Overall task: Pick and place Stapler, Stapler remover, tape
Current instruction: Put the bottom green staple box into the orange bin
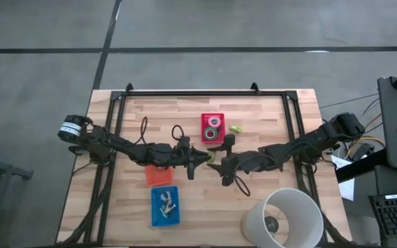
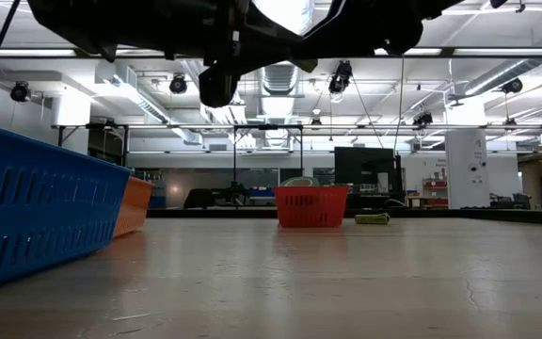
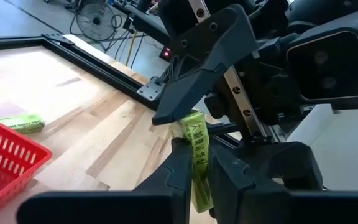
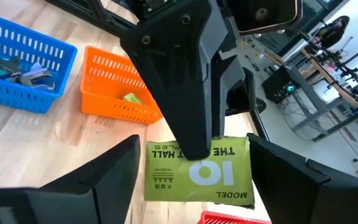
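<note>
A small flat green box printed "MODEL 10", the stapler item, hangs in mid-air over the table's middle. My left gripper comes from the table's left and is shut on it. My right gripper faces it from the right, open, with one finger on each side of the box. A like green box lies flat on the table beside the red basket, which holds tape rolls. The blue basket holds the stapler removers. My left gripper pinches the green box between its two fingers, across the wide faces near one end. The fingers come level from the table's left. The box is lifted clear of the table and stands on edge, its long edge facing the right gripper. My right gripper's fingers flank the box's wide face; one fingertip is at the box's free end, but I cannot tell whether it touches.
An orange basket with another green box sits below the left gripper. A big white cylinder stands at the near right. A black frame borders the table's far side. Bare wood lies at the far left.
</note>
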Robot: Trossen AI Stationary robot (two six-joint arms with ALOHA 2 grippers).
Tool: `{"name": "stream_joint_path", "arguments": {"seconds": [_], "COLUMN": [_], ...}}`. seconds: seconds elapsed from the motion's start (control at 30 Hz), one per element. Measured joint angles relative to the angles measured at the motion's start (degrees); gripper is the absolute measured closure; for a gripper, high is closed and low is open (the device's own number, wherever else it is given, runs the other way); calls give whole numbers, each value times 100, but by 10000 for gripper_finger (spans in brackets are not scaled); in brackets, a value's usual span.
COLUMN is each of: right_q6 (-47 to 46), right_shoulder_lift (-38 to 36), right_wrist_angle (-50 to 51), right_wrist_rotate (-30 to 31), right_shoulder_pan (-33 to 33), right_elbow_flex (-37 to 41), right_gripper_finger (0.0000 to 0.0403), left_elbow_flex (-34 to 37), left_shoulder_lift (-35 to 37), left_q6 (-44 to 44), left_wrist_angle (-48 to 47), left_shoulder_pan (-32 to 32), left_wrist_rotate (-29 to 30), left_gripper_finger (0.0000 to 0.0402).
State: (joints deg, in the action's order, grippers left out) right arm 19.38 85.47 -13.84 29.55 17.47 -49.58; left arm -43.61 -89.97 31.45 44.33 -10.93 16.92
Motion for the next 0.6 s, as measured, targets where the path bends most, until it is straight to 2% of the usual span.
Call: {"name": "stream_joint_path", "arguments": {"seconds": [0.37, 0.47, 0.6], "right_q6": [7, -121, -497], "right_shoulder_lift": [-74, -194, -401], "right_wrist_angle": [117, 357, 765], "right_wrist_rotate": [44, 46, 48], "right_shoulder_pan": [108, 172, 228], "right_elbow_flex": [-2, -2, -2], "right_gripper_finger": [98, 101, 107], "left_elbow_flex": [79, 81, 82], "left_shoulder_lift": [33, 191, 577], "left_q6": [-27, -80, -165], "left_wrist_angle": [-203, -638, -1692], "left_shoulder_pan": [10, 10, 10], "left_wrist_rotate": [-20, -34, -40], "left_gripper_finger": [359, 367, 368]}}
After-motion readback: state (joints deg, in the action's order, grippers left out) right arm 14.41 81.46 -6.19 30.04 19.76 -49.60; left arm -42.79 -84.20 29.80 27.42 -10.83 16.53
